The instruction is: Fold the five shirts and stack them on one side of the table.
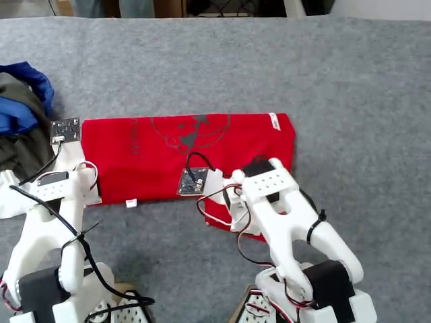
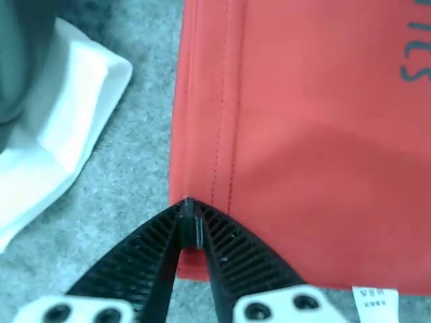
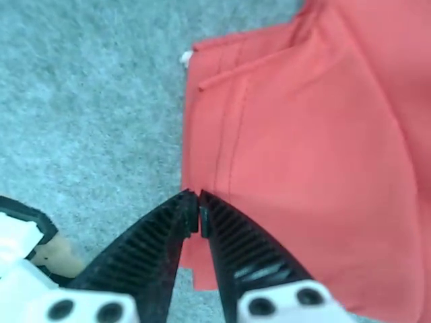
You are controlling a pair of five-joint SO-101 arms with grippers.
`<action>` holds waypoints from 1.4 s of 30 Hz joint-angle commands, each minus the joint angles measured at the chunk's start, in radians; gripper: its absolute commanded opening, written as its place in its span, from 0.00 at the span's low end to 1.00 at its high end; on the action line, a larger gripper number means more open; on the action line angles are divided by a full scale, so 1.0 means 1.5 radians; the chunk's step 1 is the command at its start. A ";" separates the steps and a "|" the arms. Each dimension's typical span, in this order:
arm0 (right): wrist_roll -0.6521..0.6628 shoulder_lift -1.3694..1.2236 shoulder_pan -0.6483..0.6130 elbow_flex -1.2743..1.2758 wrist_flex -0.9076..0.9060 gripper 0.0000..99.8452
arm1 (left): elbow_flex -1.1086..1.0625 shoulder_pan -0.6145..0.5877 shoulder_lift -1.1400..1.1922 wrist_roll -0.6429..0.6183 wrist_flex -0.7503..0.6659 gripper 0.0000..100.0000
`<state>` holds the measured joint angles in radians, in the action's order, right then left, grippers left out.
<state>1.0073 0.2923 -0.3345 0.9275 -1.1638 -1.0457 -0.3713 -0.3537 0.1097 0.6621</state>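
Red fabric shirt (image 1: pixel 168 151) lies flat mid grey felt tabletop (image 1: pixel 350 81), long axis side to side across it, stitched hem end toward the left arm. Left end effector (image 2: pixel 190 225) is pinched tight on the near hem corner. Right end effector (image 3: pixel 197 217) is clamped on the shirt's near edge. Blue and dark garment pile (image 1: pixel 20 108) sits near the hem end.

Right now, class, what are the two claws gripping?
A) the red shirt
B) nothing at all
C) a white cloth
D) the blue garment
A: the left claw and the right claw are each shut on an edge of the red shirt.
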 commanded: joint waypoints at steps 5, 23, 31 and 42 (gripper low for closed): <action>0.010 0.006 -0.010 -0.004 -0.006 0.16 | 0.031 -0.003 0.000 -0.002 0.004 0.03; -0.019 0.040 -0.080 0.100 0.095 0.21 | 0.031 -0.003 0.000 -0.002 0.004 0.03; -0.020 0.039 -0.064 0.128 0.137 0.21 | 0.031 -0.003 0.000 -0.002 0.005 0.03; -0.018 0.039 -0.050 0.130 0.151 0.13 | 0.027 -0.003 -0.002 -0.002 0.006 0.03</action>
<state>0.9797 0.3644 -0.4189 1.1070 -0.9628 -1.0457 -0.3713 -0.3537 0.1097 0.6621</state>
